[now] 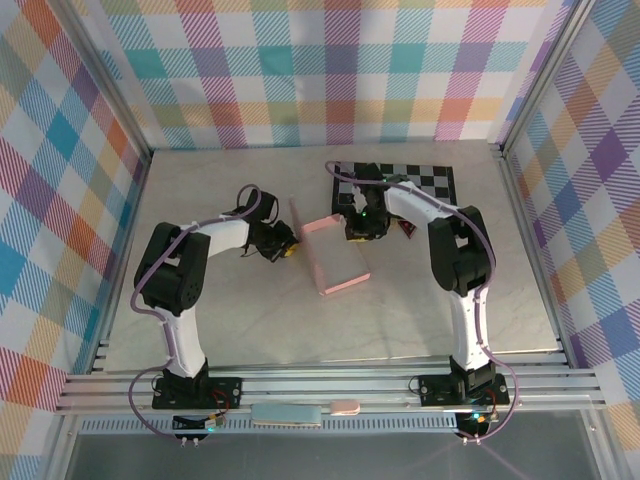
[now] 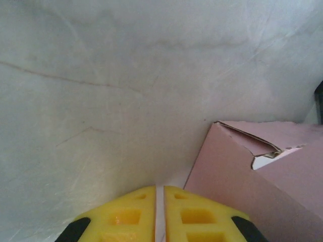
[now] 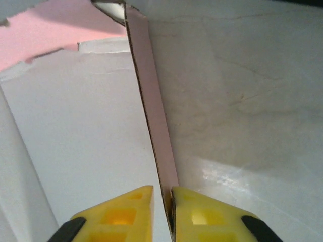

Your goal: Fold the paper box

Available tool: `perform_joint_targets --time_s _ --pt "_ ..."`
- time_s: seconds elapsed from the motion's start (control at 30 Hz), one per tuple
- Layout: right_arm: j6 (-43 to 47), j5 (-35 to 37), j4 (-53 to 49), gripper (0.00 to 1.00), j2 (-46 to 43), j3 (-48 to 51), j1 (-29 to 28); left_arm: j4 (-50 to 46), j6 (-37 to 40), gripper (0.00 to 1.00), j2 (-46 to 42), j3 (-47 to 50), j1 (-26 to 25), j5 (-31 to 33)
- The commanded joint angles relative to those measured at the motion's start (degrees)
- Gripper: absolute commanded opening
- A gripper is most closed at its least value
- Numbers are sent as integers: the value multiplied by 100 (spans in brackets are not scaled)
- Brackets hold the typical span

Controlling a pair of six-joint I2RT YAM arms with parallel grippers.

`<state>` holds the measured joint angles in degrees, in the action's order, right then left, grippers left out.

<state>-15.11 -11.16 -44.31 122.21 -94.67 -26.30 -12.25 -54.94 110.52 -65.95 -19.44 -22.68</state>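
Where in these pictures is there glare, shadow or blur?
Top external view: even light, sharp. Left wrist view: the left tool is slightly soft; the table darkens near it. Right wrist view: a bright glare patch on the table beside the right tool, and the far pink part of the paper box is blurred.

We find bare table (image 1: 300, 330) open along the near side and the far left. Mid-table the paper box (image 1: 335, 262), one wall upright, bars the way across; the chequered board (image 1: 420, 180) occupies the far right.
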Motion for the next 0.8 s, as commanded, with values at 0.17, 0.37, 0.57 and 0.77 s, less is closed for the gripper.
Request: perform_joint_targets --time_s 0.17,0.37,0.57,0.77 --pt "84 213 -247 12 125 -271 -312 441 -199 10 104 -80 -95 -171" --pt "-239 -42 -100 10 136 -253 -340 611 -243 9 51 16 -95 -204" --pt "-435 -57 -90 23 -8 -196 -228 583 -208 9 -25 74 -22 -203" --pt "-430 -115 -147 35 0 -366 161 414 5 10 -22 3 250 -246"
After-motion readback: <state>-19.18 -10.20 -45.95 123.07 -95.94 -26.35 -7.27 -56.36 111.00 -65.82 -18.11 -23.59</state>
